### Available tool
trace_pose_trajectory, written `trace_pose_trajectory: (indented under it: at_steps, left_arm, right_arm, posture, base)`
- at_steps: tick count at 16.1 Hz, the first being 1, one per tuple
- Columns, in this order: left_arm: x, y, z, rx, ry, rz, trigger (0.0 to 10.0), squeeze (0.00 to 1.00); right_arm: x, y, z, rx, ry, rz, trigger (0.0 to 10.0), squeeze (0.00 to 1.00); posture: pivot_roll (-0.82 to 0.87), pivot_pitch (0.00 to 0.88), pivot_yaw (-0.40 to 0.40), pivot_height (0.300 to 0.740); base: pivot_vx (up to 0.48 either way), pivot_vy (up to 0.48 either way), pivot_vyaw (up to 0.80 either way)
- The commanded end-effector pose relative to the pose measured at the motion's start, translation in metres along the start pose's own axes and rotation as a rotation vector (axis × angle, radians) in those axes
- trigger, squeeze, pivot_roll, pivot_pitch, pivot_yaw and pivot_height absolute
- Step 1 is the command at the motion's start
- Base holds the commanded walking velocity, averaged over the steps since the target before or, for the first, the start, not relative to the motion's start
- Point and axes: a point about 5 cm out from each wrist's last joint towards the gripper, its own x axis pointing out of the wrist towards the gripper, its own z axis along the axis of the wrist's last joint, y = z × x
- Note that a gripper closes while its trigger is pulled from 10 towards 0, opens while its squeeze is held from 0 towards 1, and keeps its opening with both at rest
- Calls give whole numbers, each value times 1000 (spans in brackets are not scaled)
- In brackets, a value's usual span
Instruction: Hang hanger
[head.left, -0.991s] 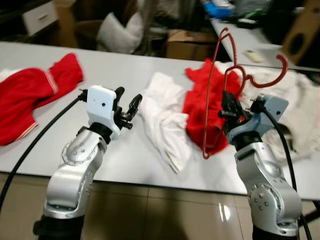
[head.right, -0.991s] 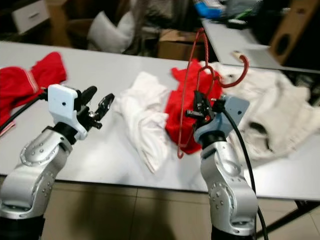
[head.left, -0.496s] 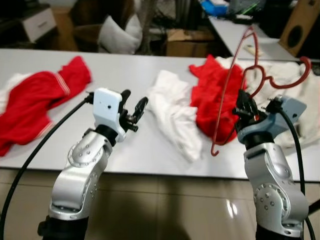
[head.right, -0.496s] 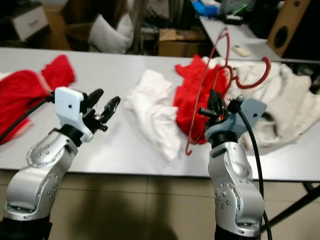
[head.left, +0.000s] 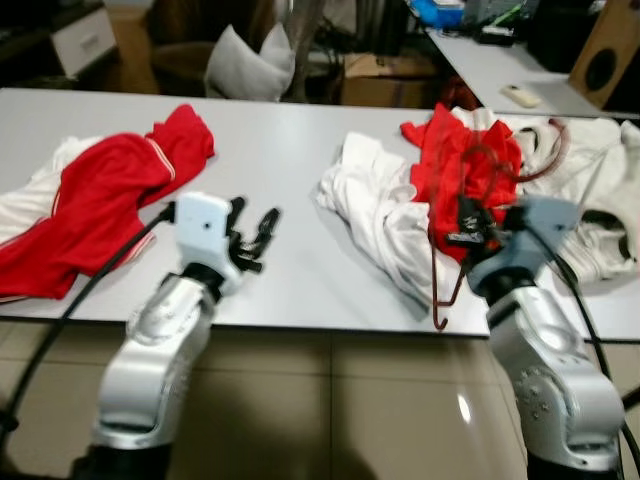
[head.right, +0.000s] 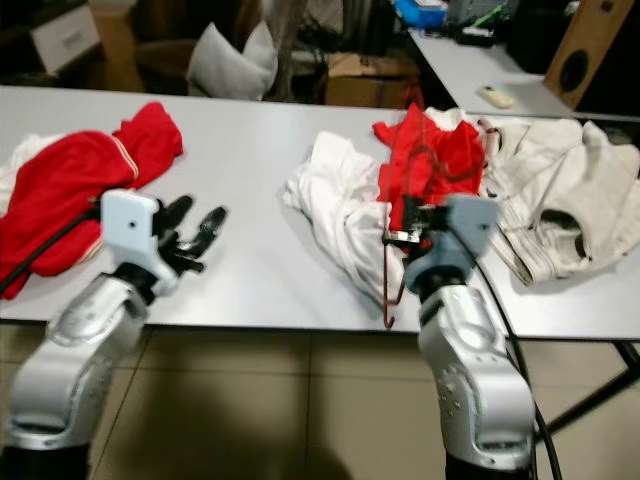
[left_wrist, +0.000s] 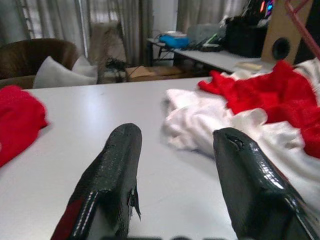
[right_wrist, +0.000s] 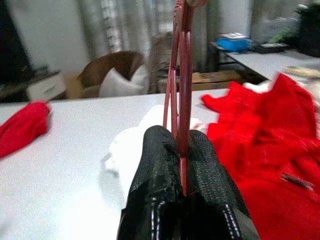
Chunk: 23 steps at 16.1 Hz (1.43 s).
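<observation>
Right gripper (right_wrist: 181, 150) clamped on thin red wire hanger (right_wrist: 179, 75), probably above the grey table's (head.left: 290, 150) front edge. Left gripper (left_wrist: 175, 150) fingers apart, holding nothing.

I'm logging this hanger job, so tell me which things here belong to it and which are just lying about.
Belongs to the job:
- red hanger, pinched in the right tool
- left tool, open and holding nothing above the table

Just lying about:
- red garment on the table's left
- white garment
- red garment beside it
- cream garment on the right
</observation>
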Motion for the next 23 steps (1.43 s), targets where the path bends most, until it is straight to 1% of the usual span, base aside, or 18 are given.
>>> trace_pose_trajectory:
  at_steps: [1, 2, 3, 5, 6, 8, 9, 10, 11, 12, 15, 16, 18, 21, 23]
  left_arm:
    - [1, 1, 0, 8, -4, -2, 10000, 0]
    - [0, 5, -4, 20, 8, 16, 10000, 0]
    - [0, 6, -4, 22, 9, 21, 10000, 0]
    - [-1, 7, -4, 21, 7, 29, 10000, 0]
    - [-2, 6, -5, 28, 10, 30, 10000, 0]
    - [-2, 8, -4, 37, 7, 29, 10000, 0]
    - [-1, 10, -3, 40, 3, 34, 10000, 0]
    - [0, 11, -2, 42, 0, 36, 10000, 0]
    - [0, 11, -1, 43, -3, 36, 10000, 0]
    - [0, 11, -1, 43, -4, 37, 10000, 0]
    - [0, 9, -2, 41, -3, 35, 10000, 0]
    - [1, 7, -3, 37, -1, 26, 10000, 0]
    - [3, 3, -6, 35, 5, 12, 10000, 0]
    - [5, 1, -5, 32, 0, 1, 10000, 0]
    - [5, -1, -7, 32, 1, -2, 10000, 0]
  right_arm:
    - [2, -7, 3, -60, 12, -4, 10000, 0]
    - [2, -9, 4, -88, 15, 5, 10000, 0]
    - [2, -10, 4, -86, 22, 17, 10000, 0]
    - [1, -10, 3, -117, 39, 74, 10000, 0]
    - [1, -8, 3, -160, 39, 119, 10000, 0]
    - [2, -6, 5, -208, 32, 134, 10000, 0]
    - [2, -3, 7, -185, 36, 167, 10000, 0]
    - [2, -2, 9, -187, 28, 170, 10000, 0]
    - [3, -2, 11, -220, 9, 144, 10000, 0]
    - [3, -2, 11, -232, 9, 135, 10000, 0]
    - [1, -1, 8, -254, 16, 156, 10000, 0]
    - [0, -3, 7, -241, 19, 140, 10000, 0]
    - [-3, -7, 6, -165, 18, 114, 10000, 0]
    - [-6, -8, 5, -130, 17, 84, 10000, 0]
    - [-7, -9, 2, -88, 23, 75, 10000, 0]
  posture:
    - [-97, 0, -6, 740]
    - [-99, 0, -8, 740]
    - [-98, 0, -11, 740]
    - [-90, 0, -16, 740]
    - [-86, 0, -16, 740]
    - [-92, 0, -17, 740]
    - [-95, 0, -18, 740]
    - [-97, 0, -19, 740]
    - [-97, 0, -19, 740]
    - [-102, 0, -22, 740]
    - [-102, 0, -14, 740]
    - [-108, 0, -7, 740]
    - [-116, 0, 2, 740]
    - [-120, 0, 3, 740]
    - [-115, 0, 7, 740]
  base:
    - [0, 289, 0]
    - [0, 289, 0]
    - [0, 304, 0]
    - [0, 315, 0]
    - [0, 319, 0]
    - [0, 319, 0]
    - [0, 322, 0]
    - [0, 319, 0]
    - [0, 319, 0]
    - [0, 315, 0]
    - [0, 320, 0]
    - [0, 319, 0]
    - [0, 322, 0]
    - [0, 320, 0]
    - [0, 326, -622]
